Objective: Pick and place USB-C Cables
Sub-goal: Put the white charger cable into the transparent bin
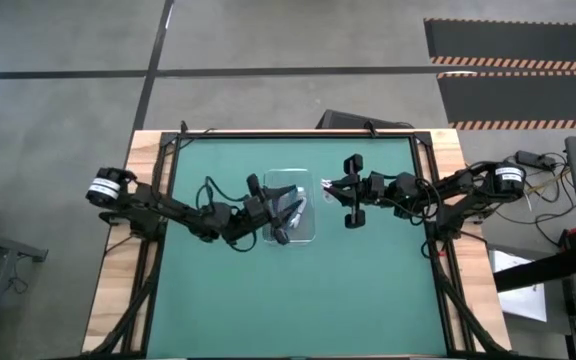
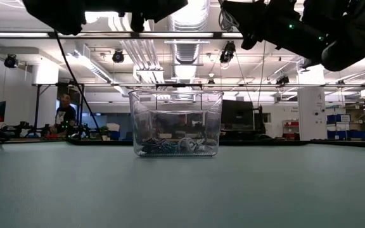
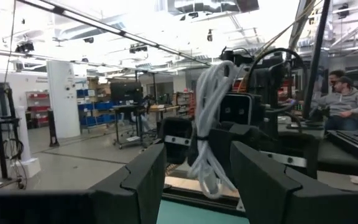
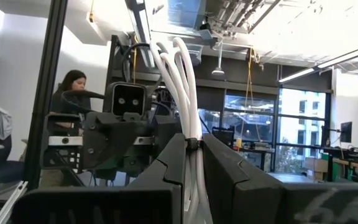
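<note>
Right end effector (image 4: 191, 186): clamped on white cable (image 4: 182, 93) at its tie band, raised just beside tray (image 2: 176, 123), on its right in the high view.
Left end effector (image 3: 194, 180): fingers parted, empty, above tray's middle.
Other cables (image 2: 170, 147): heaped on tray floor.
Handling, judged: light, limp, springy loops; slick sheath; best pinched across the tied middle.

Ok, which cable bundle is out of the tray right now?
The white bundle clamped in the right gripper, in the air beside the clear tray; the other bundles lie on the tray's floor.
</note>
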